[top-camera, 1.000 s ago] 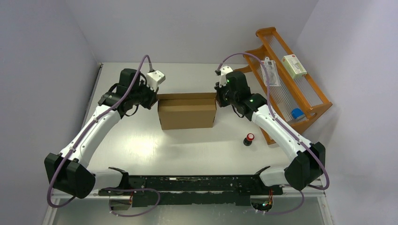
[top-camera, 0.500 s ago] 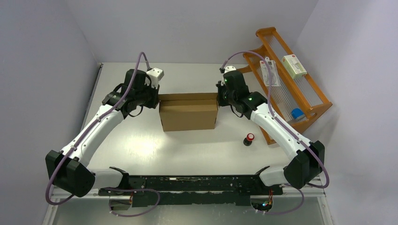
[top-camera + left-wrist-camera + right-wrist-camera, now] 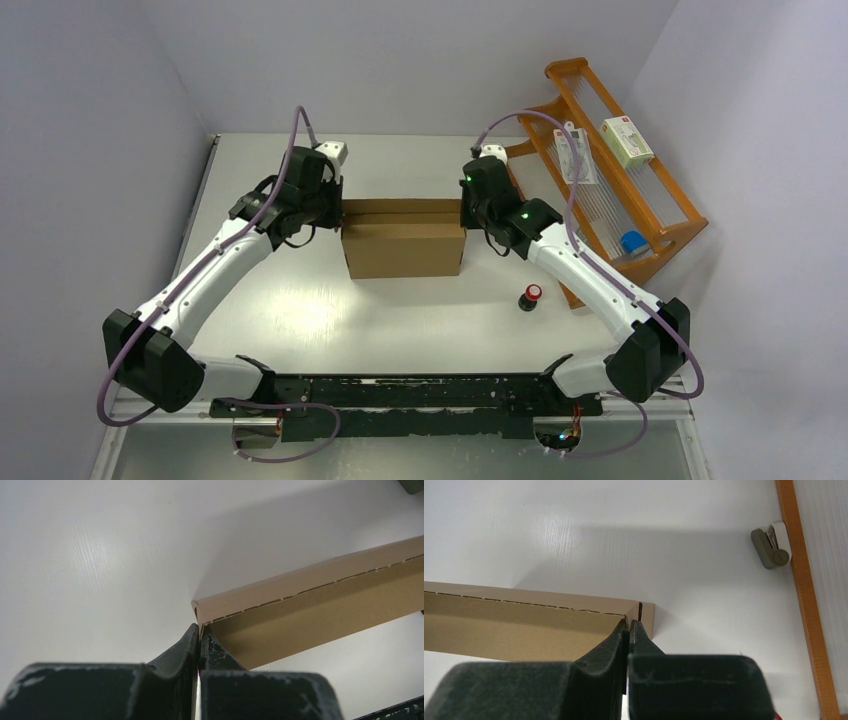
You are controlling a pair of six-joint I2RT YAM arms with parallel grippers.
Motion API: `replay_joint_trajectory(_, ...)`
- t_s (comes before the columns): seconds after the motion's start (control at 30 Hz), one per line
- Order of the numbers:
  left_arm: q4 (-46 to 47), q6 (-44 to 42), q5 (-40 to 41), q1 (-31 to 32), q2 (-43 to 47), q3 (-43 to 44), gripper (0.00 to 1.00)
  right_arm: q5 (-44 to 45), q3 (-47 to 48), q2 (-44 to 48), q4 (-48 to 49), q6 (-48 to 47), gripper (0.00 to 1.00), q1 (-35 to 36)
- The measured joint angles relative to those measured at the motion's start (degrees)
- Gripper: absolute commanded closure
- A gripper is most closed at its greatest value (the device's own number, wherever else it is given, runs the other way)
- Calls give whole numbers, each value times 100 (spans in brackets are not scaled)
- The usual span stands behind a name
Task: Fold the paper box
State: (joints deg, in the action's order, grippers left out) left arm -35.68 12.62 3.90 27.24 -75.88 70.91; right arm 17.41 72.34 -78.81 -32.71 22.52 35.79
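- At the middle of the table point(image 3: 300, 300), the paper box point(image 3: 403, 248) stood as a shallow brown carton between the two grippers, its long side facing the arm bases.
- Left gripper point(image 3: 337, 213) and right gripper point(image 3: 465, 212) each had fingers pressed together, with the tips set against the box's upper end corners. Whether a cardboard edge was nipped between them could not be told.
- Risk: unequal pushes from the two ends would likely slide or skew the box instead of seating its end flaps, since nothing else steadied it. A tip slipping over the perforated top edge could crease or tear the card.
- Compared with one second earlier, the box lay slightly further right. The left arm had swung in closer to its end, and the right wrist had drawn in over the opposite end.
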Motion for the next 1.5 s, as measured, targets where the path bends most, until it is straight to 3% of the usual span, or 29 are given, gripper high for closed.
replay_joint_trajectory(0.43,-122,448,413,225,-98,149,95,782,2,-7,-166,474,100,337)
replay_joint_trajectory(1.5,-9,997,654,332,-118,76,95,1311,-90,-9,-94,680,100,544)
